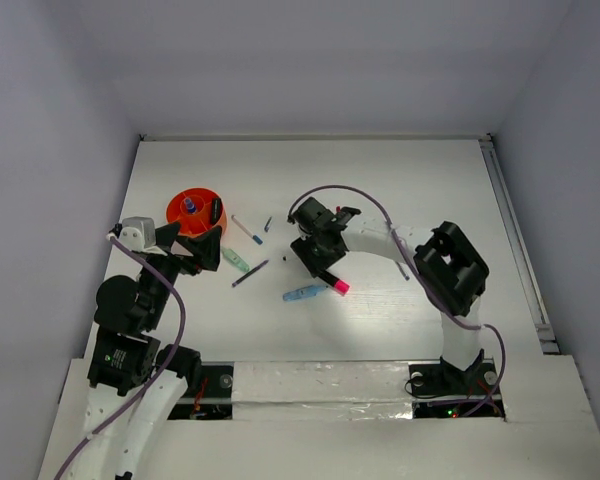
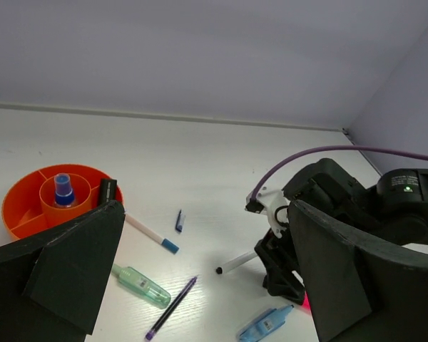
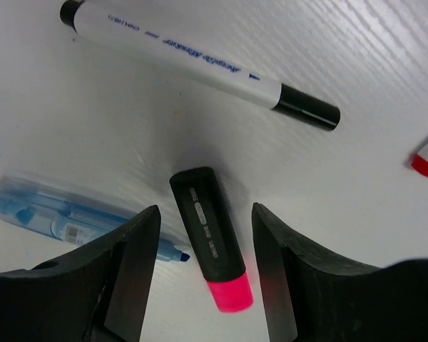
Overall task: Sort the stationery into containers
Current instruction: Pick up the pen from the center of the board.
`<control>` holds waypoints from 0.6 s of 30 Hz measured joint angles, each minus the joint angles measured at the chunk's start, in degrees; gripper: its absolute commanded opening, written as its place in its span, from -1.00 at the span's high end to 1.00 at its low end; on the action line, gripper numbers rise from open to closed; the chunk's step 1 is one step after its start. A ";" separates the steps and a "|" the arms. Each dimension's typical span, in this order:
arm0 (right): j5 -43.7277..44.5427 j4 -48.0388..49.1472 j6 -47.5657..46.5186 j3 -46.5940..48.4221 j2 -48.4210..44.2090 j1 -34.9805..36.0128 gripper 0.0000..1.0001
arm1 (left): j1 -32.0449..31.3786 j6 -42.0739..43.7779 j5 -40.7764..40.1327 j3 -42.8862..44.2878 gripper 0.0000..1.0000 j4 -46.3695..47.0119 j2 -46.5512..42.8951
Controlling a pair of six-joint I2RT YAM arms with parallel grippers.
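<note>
We are looking at a table [image 1: 430, 180] where the divided cup [image 1: 175, 212] is sitting at the far left. A small bottle [image 1: 188, 205] is standing in its centre compartment, and an upright highlighter [image 1: 217, 211] is standing in an outer compartment on the right. Right of the cup a thin pen [image 1: 246, 230] is lying, with a short piece [image 1: 268, 224] just beyond it. Nearer the bases, a stubby marker [image 1: 235, 261] and a slim pen [image 1: 250, 273] are lying side by side. Farther right, a flat marker [image 1: 303, 293] is lying just left of the lying highlighter [image 3: 210, 235]. The right gripper [image 3: 205, 209] is straddling that highlighter, and a long marker [image 3: 200, 64] is lying just past it.
</note>
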 measured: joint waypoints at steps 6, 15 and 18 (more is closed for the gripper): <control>0.17 -0.68 -1.46 4.04 3.56 0.00 -0.20 | 0.50 -0.02 0.44 0.00 -0.97 0.00 -0.02; 0.85 -1.57 -2.62 4.87 5.14 -0.02 0.26 | 0.72 -0.02 0.57 0.00 -0.97 0.00 -0.02; 1.44 -1.62 -3.15 4.98 5.18 -0.04 0.53 | 0.72 -0.02 0.57 0.00 -0.97 0.00 -0.02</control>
